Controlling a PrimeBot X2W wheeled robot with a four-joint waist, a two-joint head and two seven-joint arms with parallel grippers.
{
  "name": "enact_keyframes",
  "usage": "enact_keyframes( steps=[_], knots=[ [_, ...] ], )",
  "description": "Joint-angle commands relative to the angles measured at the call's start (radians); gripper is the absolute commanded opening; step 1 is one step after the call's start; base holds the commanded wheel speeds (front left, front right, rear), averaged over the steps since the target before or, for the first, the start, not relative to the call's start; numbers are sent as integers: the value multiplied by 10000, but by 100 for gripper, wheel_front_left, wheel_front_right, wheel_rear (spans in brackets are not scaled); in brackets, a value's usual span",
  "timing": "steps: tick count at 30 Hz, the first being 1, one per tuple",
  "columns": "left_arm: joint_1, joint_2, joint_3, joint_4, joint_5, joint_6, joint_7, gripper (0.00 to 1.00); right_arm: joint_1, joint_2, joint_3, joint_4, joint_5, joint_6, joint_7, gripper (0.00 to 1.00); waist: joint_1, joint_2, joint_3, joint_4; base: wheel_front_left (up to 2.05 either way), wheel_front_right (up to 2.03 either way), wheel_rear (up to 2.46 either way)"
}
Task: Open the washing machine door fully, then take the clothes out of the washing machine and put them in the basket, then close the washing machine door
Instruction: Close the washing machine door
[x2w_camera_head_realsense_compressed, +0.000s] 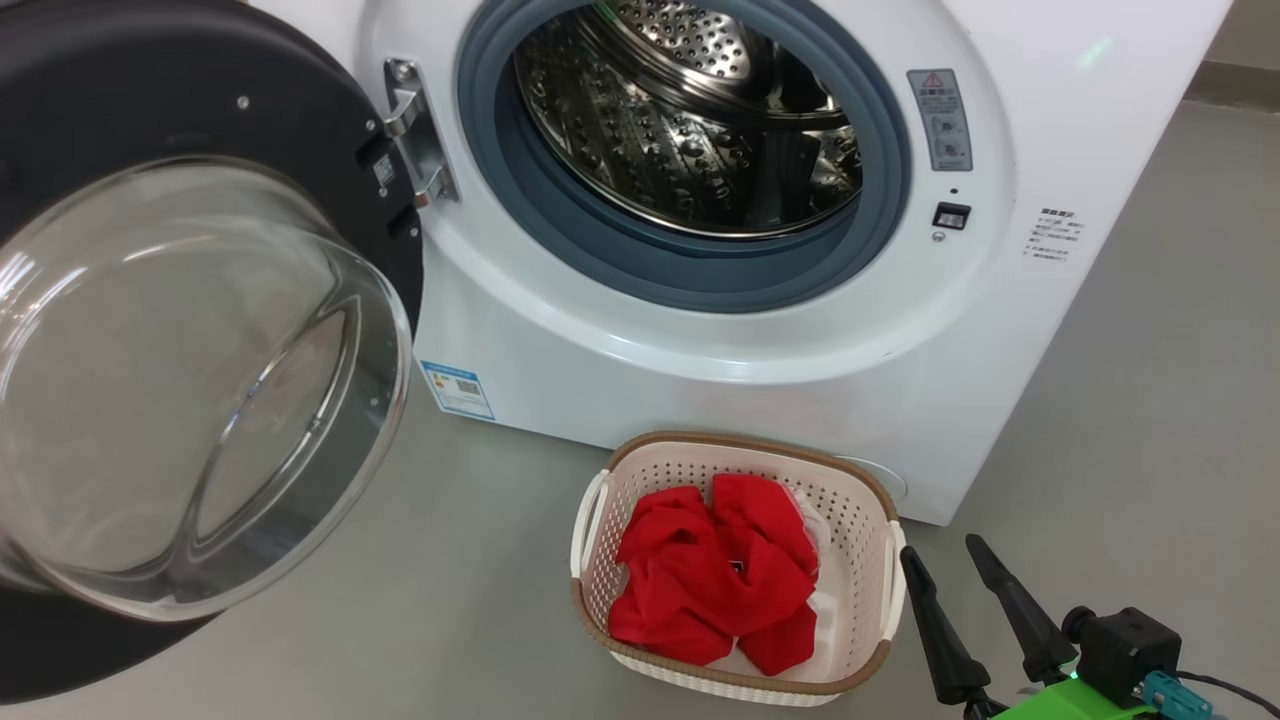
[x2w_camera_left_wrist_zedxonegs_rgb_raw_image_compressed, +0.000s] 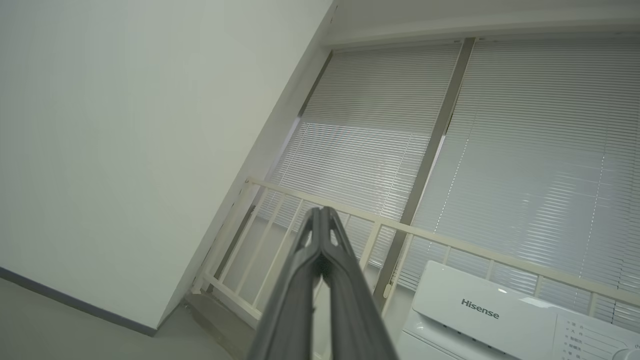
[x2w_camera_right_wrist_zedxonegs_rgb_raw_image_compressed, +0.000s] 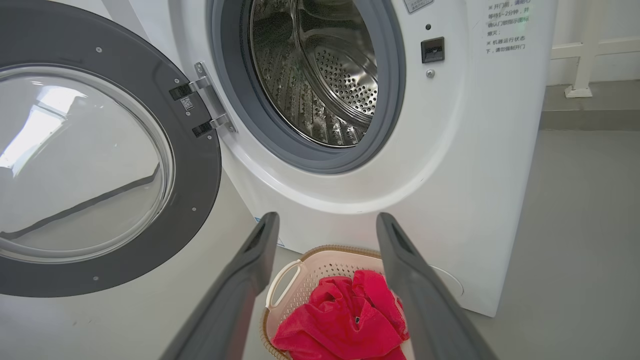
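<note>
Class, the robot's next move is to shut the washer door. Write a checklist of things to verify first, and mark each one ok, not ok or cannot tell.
1. The drum is empty: ok, bare steel.
2. The clothes are in the basket: ok.
3. The seal is free of fabric: ok.
4. The door will swing past the basket: cannot tell.
5. The right fingers are free: ok, open, holding nothing, beside the basket.
6. The left fingers are ready at the door: not ok, shut, aimed up at the blinds.
</note>
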Motion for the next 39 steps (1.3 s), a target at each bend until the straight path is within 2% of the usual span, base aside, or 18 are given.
enact_keyframes(
  steps=[1, 6, 7, 10, 17, 25, 39],
  knots=[
    [-687, 830, 612, 502, -632, 196, 569, 0, -269, 30, 184, -248, -129, 63, -67, 100, 0, -1, 43, 73, 0, 0, 0],
    [-1235, 1844, 598, 2247, -1002, 609, 2324, 0, -347, 88, 136, -227, -117, 63, -67, 100, 0, -1, 76, 153, 0, 0, 0],
    [-1235, 1844, 598, 2247, -1002, 609, 2324, 0, -347, 88, 136, -227, -117, 63, -67, 100, 0, -1, 76, 153, 0, 0, 0],
    [-1591, 2551, 383, 3355, -1285, 950, 4031, 0, -351, 131, 166, -247, -114, 63, -67, 100, 0, -1, 128, 225, 0, 0, 0],
    [-1751, 3593, -163, 4250, -1428, 1227, 6532, 0, -411, 186, 170, -267, -108, 63, -67, 100, 0, -1, 276, 290, 0, 0, 0],
    [-1413, 4101, -532, 4185, -1717, 1407, 8734, 0, -449, 215, 164, -233, -97, 63, -67, 100, 0, -1, 323, 362, 0, 0, 0],
    [-277, 3949, -760, 2926, -2304, 1263, 10566, 0, -427, 206, 151, -213, -67, 63, -67, 100, 0, -1, 201, 314, 0, 0, 0]
  ],
)
